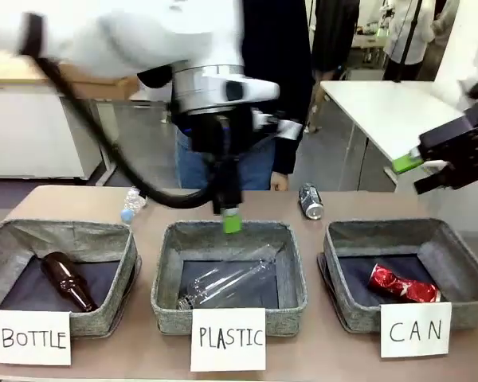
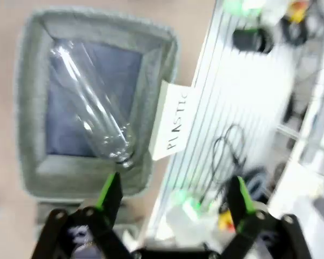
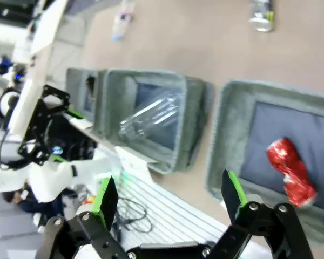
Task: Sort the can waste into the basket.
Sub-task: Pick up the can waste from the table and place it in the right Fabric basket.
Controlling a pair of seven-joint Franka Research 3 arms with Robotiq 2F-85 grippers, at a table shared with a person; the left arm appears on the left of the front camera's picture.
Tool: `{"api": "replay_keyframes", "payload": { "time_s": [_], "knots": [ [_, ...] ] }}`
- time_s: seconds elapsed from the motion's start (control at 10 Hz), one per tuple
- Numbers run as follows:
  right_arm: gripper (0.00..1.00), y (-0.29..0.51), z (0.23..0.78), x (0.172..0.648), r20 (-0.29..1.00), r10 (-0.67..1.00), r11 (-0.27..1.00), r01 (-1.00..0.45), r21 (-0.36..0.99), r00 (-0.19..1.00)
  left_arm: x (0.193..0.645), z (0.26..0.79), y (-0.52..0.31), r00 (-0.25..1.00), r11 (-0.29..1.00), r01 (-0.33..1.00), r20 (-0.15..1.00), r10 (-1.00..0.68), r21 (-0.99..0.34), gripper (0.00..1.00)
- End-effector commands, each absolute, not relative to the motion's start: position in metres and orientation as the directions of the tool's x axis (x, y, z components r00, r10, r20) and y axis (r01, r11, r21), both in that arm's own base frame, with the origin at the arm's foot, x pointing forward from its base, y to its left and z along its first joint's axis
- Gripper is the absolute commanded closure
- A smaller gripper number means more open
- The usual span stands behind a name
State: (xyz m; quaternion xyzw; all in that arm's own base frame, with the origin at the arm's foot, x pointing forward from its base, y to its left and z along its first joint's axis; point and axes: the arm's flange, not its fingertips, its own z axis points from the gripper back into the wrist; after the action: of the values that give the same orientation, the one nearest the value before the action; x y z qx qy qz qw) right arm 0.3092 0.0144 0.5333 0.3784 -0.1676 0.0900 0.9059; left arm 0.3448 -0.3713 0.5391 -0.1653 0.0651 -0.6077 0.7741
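Note:
A dented red can (image 1: 402, 284) lies in the grey basket carded "CAN" (image 1: 340, 310) at the right; the right wrist view shows this red can (image 3: 290, 171) inside the basket (image 3: 220, 141). A dark can (image 1: 310, 200) lies on the table behind that basket, and it appears as the dark can (image 3: 261, 13) at the top of the right wrist view. My right gripper (image 1: 418, 173) hangs open and empty high above the basket's right side, as the right gripper (image 3: 169, 194) shows. My left gripper (image 1: 232, 221) hangs open and empty over the middle basket, left gripper (image 2: 175, 194).
The "PLASTIC" basket (image 1: 167, 306) holds a clear bottle (image 1: 231, 282). A brown bottle (image 1: 66, 280) lies in the "BOTTLE" basket (image 1: 123, 270). On the table's far left lies a small plastic bottle (image 1: 131, 204). A person (image 1: 271, 72) stands at the far edge.

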Motion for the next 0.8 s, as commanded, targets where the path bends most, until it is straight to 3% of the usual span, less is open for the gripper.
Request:
{"api": "replay_keyframes", "payload": {
  "time_s": [0.0,0.1,0.3,0.4,0.5,0.6,0.7],
  "knots": [
    [0.0,0.04,0.543,0.324,0.36,0.04,0.547,-0.322,0.773,0.932,0.306,0.53,-0.261,0.419,0.3,0.889,0.348,-0.839,-0.347,0.0],
    [0.0,0.063,0.541,0.329,0.331,0.044,0.439,-0.316,0.841,0.942,0.314,0.528,-0.221,0.473,0.289,0.859,0.44,-0.763,-0.423,0.0],
    [0.0,0.102,0.543,0.336,0.23,-0.003,0.206,-0.225,0.952,0.973,0.334,0.518,-0.144,0.704,0.343,0.708,0.581,-0.408,-0.617,0.0],
    [0.0,0.109,0.542,0.34,0.208,-0.068,0.212,-0.19,0.959,0.976,0.34,0.512,-0.114,0.76,0.351,0.644,0.622,-0.19,-0.679,0.0],
    [0.0,0.106,0.543,0.343,0.22,-0.1,0.217,-0.194,0.957,0.97,0.338,0.505,-0.088,0.719,0.301,0.665,0.695,-0.01,-0.684,0.0],
    [0.0,0.097,0.54,0.349,0.24,-0.13,0.276,-0.197,0.941,0.962,0.341,0.493,-0.067,0.715,0.311,0.607,0.673,0.188,-0.731,0.0],
    [0.0,0.108,0.54,0.337,0.233,-0.033,0.204,-0.221,0.954,0.972,0.341,0.514,-0.087,0.766,0.335,0.642,0.567,-0.302,-0.69,0.0]
  ]
}}
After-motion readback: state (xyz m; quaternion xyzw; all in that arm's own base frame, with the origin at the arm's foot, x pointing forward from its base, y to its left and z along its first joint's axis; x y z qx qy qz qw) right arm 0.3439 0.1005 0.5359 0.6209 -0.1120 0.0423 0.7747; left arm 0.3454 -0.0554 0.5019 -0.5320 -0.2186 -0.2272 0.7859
